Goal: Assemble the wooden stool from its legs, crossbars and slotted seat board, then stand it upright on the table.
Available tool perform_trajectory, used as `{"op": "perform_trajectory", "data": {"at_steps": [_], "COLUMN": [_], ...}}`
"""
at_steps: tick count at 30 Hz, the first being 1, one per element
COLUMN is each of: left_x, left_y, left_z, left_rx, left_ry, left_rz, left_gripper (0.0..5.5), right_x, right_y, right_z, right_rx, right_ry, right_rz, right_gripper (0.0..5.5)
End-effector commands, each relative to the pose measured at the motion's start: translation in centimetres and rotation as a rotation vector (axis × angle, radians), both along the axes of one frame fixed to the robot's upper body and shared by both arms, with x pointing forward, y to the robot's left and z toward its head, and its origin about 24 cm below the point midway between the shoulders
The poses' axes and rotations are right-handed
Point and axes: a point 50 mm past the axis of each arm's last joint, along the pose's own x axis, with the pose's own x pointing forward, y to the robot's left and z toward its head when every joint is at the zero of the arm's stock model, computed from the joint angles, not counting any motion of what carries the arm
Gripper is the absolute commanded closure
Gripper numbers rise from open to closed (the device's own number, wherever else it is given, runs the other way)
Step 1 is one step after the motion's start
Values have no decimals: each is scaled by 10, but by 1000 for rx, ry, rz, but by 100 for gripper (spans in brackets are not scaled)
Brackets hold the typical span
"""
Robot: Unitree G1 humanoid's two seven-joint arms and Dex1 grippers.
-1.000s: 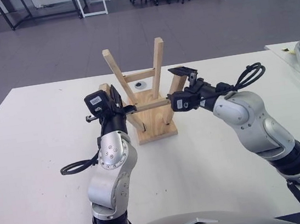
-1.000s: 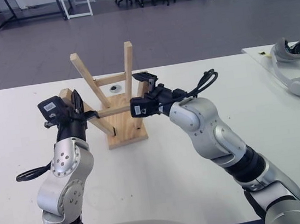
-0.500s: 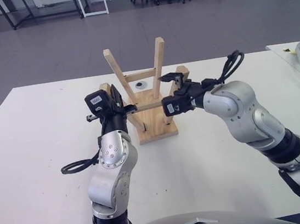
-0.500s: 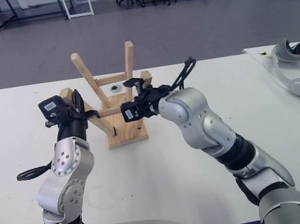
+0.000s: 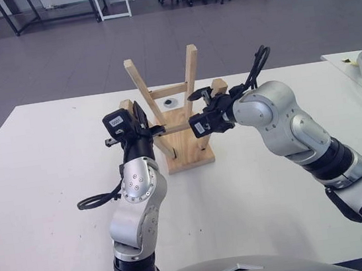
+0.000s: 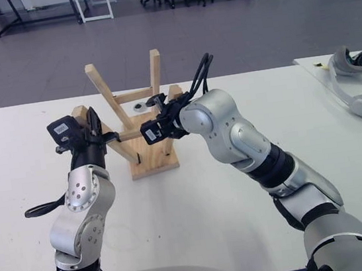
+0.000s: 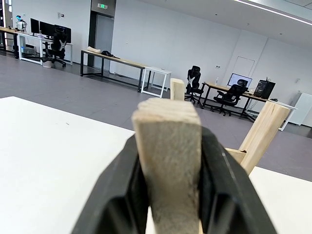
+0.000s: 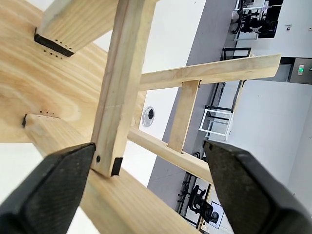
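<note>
Update on the right arm: over the last second it shifted a little and turned at the stool, and its tool (image 8: 144, 192) now sits in among the upturned legs instead of just off to the right of them. The fingers (image 8: 44, 195) are apart, one on either side of a leg where a crossbar (image 8: 209, 70) meets it, nothing pinched yet.

The left tool (image 5: 144, 132) hasn't budged. It's clamped on a wooden piece on the stool's left side, a leg as far as I can tell.

The stool (image 5: 175, 119) is in the same spot mid-counter, upside down, seat board (image 5: 187, 158) flat on the counter and legs pointing up.

My read: the build looks basically done, and the right arm is lining up a second grip for the flip onto its legs.
</note>
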Motion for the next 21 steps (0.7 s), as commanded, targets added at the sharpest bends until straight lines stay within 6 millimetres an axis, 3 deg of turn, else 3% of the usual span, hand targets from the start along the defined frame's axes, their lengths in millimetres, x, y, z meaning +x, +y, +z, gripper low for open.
{"op": "perform_trajectory", "data": {"at_steps": [1,12,18,21], "left_x": [-1,2,3,3], "left_y": [-12,-18,-21,-21], "left_z": [-37,-34,-31,-29], "left_rx": [-77,-80,-84,-77], "left_ry": [233,217,209,201], "left_rz": [26,21,24,29], "left_gripper": [446,446,446,446], "right_x": [-3,22,21,16], "right_y": [1,7,13,16], "right_z": [9,12,2,15], "right_rx": [11,-47,14,124], "right_ry": [16,-69,-66,-54], "right_rz": [17,-40,-55,-47], "right_gripper": [139,139,139,139]}}
